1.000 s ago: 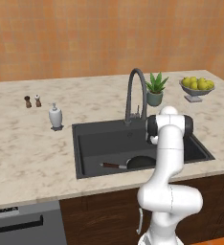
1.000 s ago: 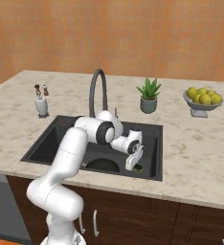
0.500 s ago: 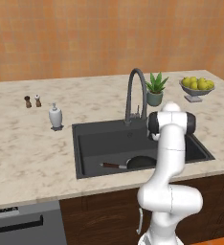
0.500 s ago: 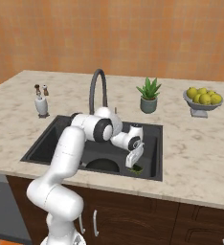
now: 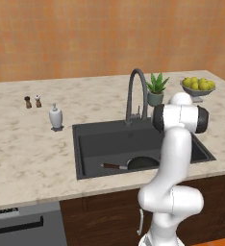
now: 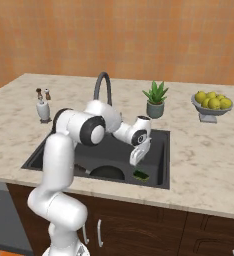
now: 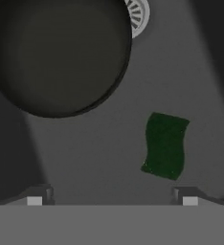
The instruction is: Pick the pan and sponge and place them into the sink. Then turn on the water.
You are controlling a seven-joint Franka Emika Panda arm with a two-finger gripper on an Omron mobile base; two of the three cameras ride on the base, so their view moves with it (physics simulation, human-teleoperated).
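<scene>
pan [image 7: 56, 55] lies flat on the sink [image 5: 93, 144] floor, handle toward 9 o'clock in the left base view. in the hand view it covers part of the drain [image 7: 137, 15] at 12 o'clock. sponge [image 7: 164, 145] lies on the sink floor, apart from the pan, at about 4 o'clock of it in the hand view; in the right base view it sits in the near right corner of the basin. hand [image 6: 138, 154] hangs over the sink above the sponge, pointing down. fingers [image 7: 33, 197] spread wide, nothing between them. faucet [image 5: 136, 93] stands at the back rim, no stream visible. table [image 5: 23, 153] carries a soap bottle [image 5: 56, 116], two shakers [image 5: 32, 101], a plant [image 5: 156, 89] and a fruit bowl [image 5: 197, 87].
</scene>
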